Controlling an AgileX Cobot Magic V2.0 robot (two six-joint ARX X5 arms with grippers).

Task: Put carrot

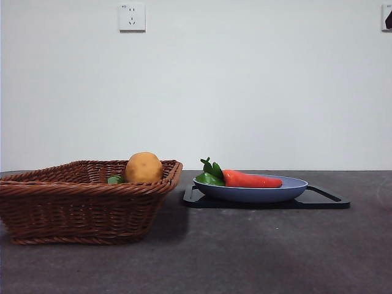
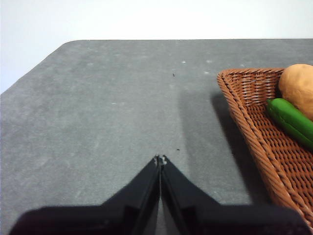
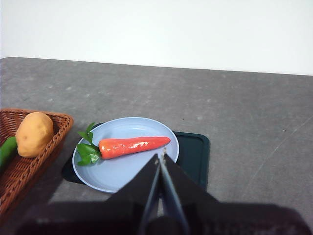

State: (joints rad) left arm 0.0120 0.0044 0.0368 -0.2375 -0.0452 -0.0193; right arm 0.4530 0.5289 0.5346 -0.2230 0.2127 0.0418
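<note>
The orange-red carrot (image 1: 251, 180) with green leaves lies flat on a blue plate (image 1: 288, 190), its leaves toward the basket. It also shows in the right wrist view (image 3: 133, 145) on the plate (image 3: 122, 176). My right gripper (image 3: 160, 157) is shut and empty, raised above the plate's near rim. My left gripper (image 2: 160, 160) is shut and empty above bare table, beside the basket's corner. In the front view only a black tip (image 1: 388, 19) shows at the top right corner.
A brown wicker basket (image 1: 86, 196) stands left of the plate and holds a tan-yellow potato (image 1: 144, 167) and a small green vegetable (image 1: 115, 179). The plate sits on a dark tray (image 1: 324, 200). A wall socket (image 1: 131, 16) is on the back wall.
</note>
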